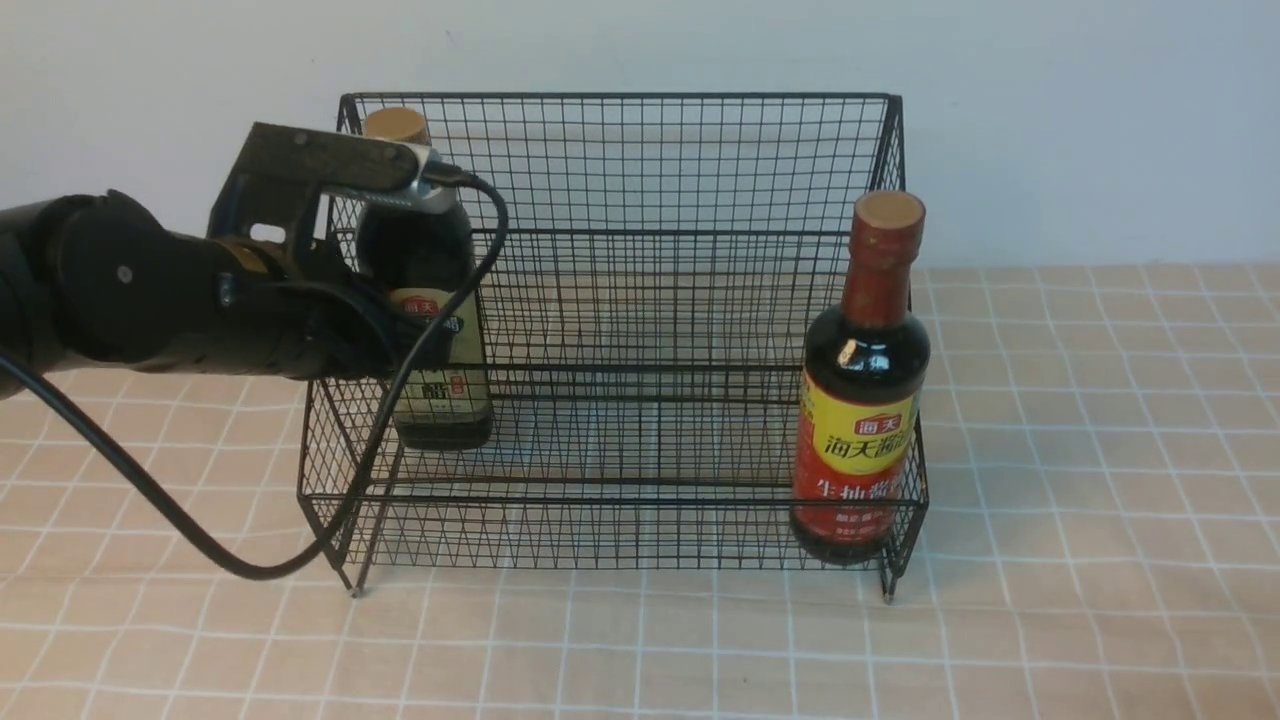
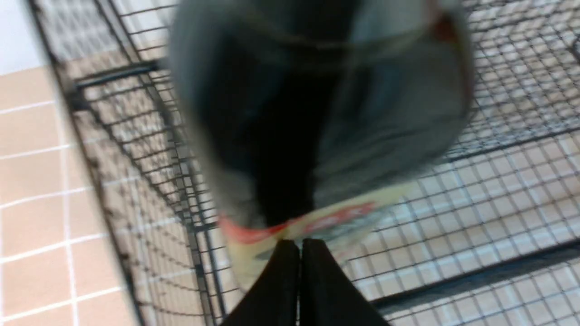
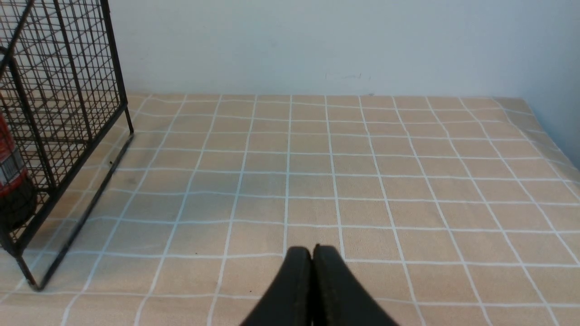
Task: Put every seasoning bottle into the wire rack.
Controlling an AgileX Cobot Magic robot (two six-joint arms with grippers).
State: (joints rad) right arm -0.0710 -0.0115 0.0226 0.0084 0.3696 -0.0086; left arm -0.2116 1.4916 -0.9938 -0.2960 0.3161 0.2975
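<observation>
The black wire rack (image 1: 620, 97) stands mid-table. The squarish bottle (image 1: 445, 395), with gold cap and beige-green label, stands upright in the rack's left end, on the rear tier. My left gripper (image 1: 420, 335) is right against its front; in the left wrist view the jaws (image 2: 299, 242) are shut together, their tips at the blurred bottle's label (image 2: 317, 222), not around it. The round bottle (image 1: 862, 400), with red-brown neck and yellow-red label, stands upright in the front tier's right end. My right gripper (image 3: 311, 250) is shut and empty, low over the cloth to the right of the rack (image 3: 113, 68).
A checked beige tablecloth (image 1: 1100, 450) covers the table, with a pale wall behind. The left arm's black cable (image 1: 200, 540) loops down over the rack's front left corner. The round bottle's base (image 3: 11, 181) shows through the rack's side in the right wrist view.
</observation>
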